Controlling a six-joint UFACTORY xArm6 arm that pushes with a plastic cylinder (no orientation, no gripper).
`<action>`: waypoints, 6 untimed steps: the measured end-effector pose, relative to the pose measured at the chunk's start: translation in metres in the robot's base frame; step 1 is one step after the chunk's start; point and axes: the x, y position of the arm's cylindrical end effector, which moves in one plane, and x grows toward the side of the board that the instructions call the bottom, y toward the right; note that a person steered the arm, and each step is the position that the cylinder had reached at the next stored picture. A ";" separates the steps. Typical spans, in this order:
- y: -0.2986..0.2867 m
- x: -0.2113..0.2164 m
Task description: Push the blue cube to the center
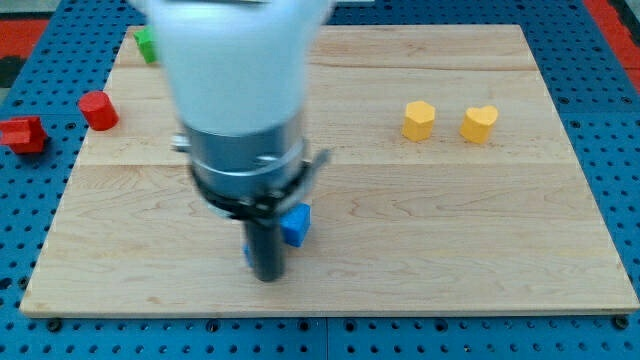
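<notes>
A pale wooden board (420, 230) lies on a blue pegboard table (610, 90). The blue cube (296, 224) sits left of the board's middle, toward the view's bottom, showing at the right side of the dark rod just above my tip (266, 276). The rod has no claw to open or close; it grips nothing and isn't pressing against the cube. A sliver of blue also shows at the rod's left edge, too hidden to identify. Well to the tip's upper right sit two yellow blocks (419, 119) (479, 123), near each other. Far to its upper left are a green block (147, 44), a red cylinder (98, 110) and, off the board, another red block (22, 133).
</notes>
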 end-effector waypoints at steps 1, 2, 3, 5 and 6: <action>0.001 -0.045; 0.032 -0.046; 0.040 -0.027; 0.106 -0.060; 0.140 -0.068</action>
